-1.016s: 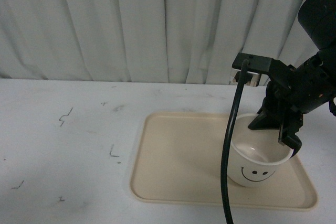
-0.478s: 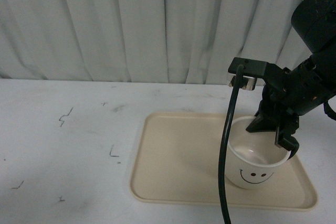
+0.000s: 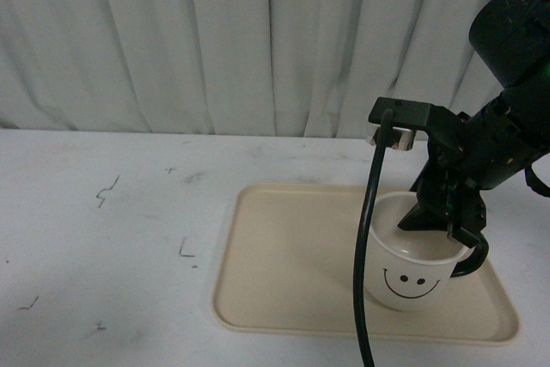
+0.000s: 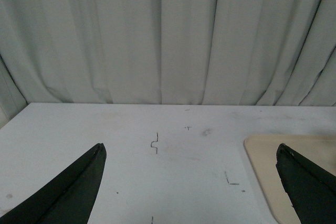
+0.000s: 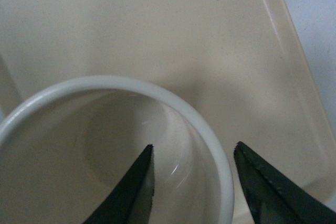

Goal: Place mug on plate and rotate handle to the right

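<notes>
The cream-white mug stands on the right part of the beige plate, its smiley face toward the camera. Its black handle sticks out on the mug's right side. My right gripper hangs over that right rim, open. In the right wrist view the right gripper straddles the mug wall, one finger inside and one outside over the plate. The left gripper is open above the bare table, with a corner of the plate beside one finger. The front view does not show the left gripper.
A black cable hangs from the right arm in front of the mug's left side. The white table carries small dark marks left of the plate. A pale curtain closes off the far edge.
The mug went from tilted toward the camera to upright, and its handle now shows at the right. The right gripper shifted slightly left, staying at the rim.
</notes>
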Controlling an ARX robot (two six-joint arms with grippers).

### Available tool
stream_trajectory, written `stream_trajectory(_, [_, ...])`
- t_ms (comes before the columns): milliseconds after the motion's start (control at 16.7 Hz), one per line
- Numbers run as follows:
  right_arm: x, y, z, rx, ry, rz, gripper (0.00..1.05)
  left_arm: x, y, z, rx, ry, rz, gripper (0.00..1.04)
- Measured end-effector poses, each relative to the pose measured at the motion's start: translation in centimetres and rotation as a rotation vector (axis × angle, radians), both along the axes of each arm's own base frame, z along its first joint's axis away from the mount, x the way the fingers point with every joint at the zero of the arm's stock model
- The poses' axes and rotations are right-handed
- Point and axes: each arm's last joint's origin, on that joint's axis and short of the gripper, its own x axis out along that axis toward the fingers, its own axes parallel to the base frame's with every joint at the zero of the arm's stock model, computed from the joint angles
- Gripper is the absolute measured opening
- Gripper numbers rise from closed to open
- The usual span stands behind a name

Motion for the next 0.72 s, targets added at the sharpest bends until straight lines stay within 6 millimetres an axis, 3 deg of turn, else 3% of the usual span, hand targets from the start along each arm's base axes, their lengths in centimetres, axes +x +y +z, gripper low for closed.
stream_trajectory(179, [0.0, 0.3, 0.2, 0.009, -0.005, 0.009, 0.81, 0.0, 0.0, 0.0, 0.000, 0.000, 0.000, 0.98])
stream_trajectory(299, [-0.1, 0.1, 1.8, 0.032, -0.048, 0.011, 1.00, 0.0, 0.0, 0.0, 0.000, 0.000, 0.000, 0.98])
stream_trajectory(538, [-1.9, -1.9, 8.6, 0.224, -0.267, 0.009, 0.98, 0.0, 0.0, 0.0, 0.000, 0.000, 0.000, 0.98])
stream_trajectory(597, [-4.6, -2.5, 13.1, 0.441, -0.434, -0.014, 0.98, 0.0, 0.0, 0.0, 0.000, 0.000, 0.000, 0.98])
stream_trajectory(717, [-4.7, -2.5, 13.8, 0.460, -0.444, -0.024, 0.98, 0.0, 0.0, 0.0, 0.000, 0.000, -0.001, 0.98])
